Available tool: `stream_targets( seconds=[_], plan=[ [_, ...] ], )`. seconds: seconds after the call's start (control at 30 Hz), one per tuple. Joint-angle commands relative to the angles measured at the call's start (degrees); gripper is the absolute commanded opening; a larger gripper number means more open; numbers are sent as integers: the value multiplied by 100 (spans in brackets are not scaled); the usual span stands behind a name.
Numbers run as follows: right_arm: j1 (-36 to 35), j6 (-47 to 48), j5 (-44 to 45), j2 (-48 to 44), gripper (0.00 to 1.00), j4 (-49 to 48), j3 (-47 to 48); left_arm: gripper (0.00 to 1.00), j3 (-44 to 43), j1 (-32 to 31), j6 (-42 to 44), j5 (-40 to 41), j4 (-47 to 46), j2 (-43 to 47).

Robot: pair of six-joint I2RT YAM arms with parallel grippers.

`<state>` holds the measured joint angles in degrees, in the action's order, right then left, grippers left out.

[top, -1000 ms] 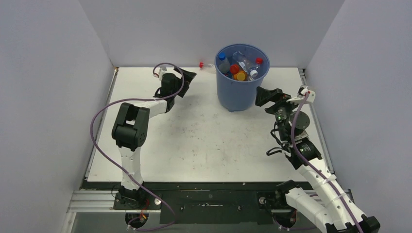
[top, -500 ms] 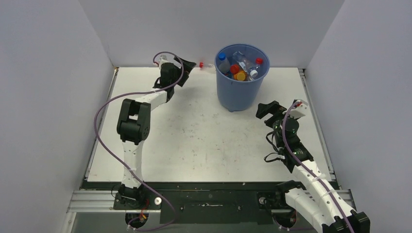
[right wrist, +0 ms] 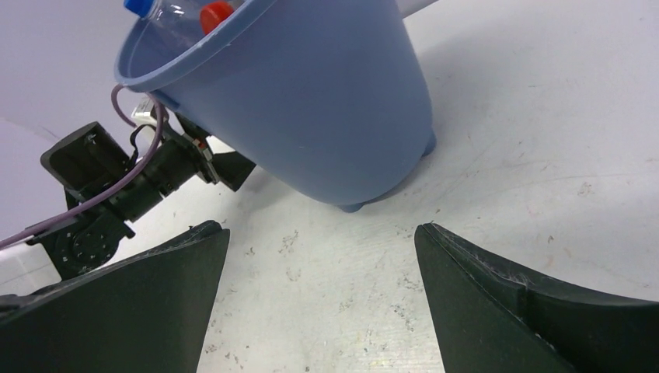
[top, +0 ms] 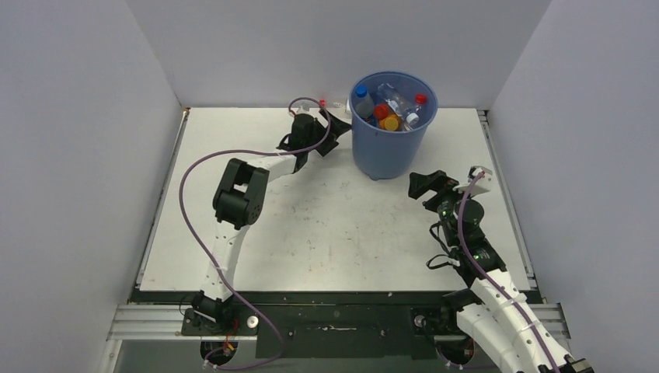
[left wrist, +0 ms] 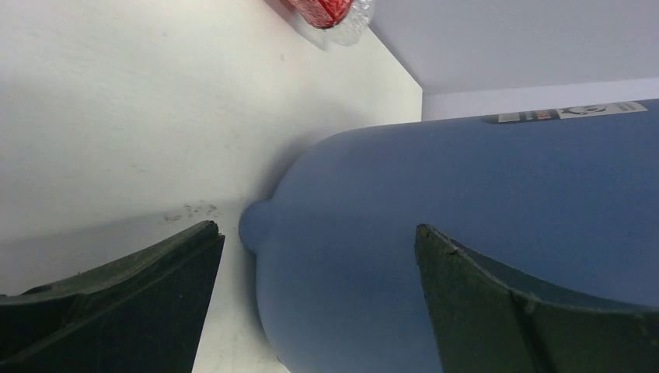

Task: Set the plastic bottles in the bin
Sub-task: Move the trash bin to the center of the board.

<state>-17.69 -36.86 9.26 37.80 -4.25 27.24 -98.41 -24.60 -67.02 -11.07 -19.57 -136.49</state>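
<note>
Round blue plastic bin [top: 385, 151] just right of left gripper [top: 336, 134]
Both grippers gape wide, empty; right gripper [top: 416, 186] lies nearer, rightward.

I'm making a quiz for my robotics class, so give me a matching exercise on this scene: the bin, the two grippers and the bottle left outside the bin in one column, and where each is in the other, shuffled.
Column one:
1. bin
2. left gripper
3. right gripper
4. loose bottle

Column two:
A. lying on the table by the back wall, left of the bin
B. open, over bare table near the bin's right side
C. standing at the back of the table, bottles inside
D. open, close against the bin's left side

Pairs: 1-C, 2-D, 3-B, 4-A
</note>
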Motion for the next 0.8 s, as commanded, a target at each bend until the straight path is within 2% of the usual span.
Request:
stream_targets(
  seconds=[0.0, 0.43, 0.77],
  plan=[
    [-40, 19, -333, -83, 94, -60, -2, 93, -595, -203, 60, -241, -268, -140],
    [-115, 336, -826, -483, 94, 248, 176, 91, -849, -764, -178, -150, -553, -415],
    [-133, 520, -1479, -449, 94, 297, 560, 90, -1416, -1202, -142, -141, -430, -756]
  ],
)
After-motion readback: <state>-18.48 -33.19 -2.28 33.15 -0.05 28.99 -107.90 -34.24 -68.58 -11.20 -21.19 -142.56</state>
